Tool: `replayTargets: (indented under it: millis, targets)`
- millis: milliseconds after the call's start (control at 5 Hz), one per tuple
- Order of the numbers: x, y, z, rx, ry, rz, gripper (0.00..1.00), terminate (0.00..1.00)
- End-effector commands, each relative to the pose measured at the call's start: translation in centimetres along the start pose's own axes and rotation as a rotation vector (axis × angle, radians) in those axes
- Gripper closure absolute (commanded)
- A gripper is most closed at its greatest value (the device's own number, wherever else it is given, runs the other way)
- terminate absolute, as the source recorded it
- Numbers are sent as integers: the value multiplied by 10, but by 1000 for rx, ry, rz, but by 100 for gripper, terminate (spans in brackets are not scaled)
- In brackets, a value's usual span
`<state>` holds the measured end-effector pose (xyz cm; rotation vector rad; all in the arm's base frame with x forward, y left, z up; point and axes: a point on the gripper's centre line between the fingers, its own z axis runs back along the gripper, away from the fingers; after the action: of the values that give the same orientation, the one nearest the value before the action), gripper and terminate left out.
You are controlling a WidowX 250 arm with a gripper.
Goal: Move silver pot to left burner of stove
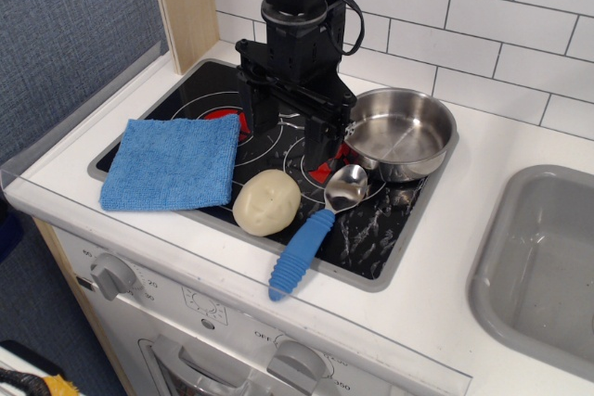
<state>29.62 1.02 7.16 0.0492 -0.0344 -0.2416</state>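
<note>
The pot [401, 133] sits right of centre on the stove [390, 271]; the gripper [290, 127] hangs open just left of it; the cloth [171, 162] covers the left burner [223, 118], so the pot could land tilted there, or clip the spoon [316, 229] in passing.

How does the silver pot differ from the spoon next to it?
The silver pot is all shiny metal, round and deep; the spoon has a small shiny bowl and a blue ribbed handle. The pot sits at the stove's right rear; the spoon lies in front, handle over the front edge. Both have reflective metal.
</note>
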Motion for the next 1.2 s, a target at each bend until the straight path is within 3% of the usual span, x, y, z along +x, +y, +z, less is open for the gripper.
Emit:
replayTargets:
  millis: [0, 400, 800, 1000]
  targets:
    - [0, 0, 0, 0, 0, 0, 0, 0]
    - [36, -30, 19, -20, -96, -54, 0, 0]
    - [99, -64, -1, -36, -111, -54, 0, 0]
    - [119, -70, -15, -30, -102, -52, 0, 0]
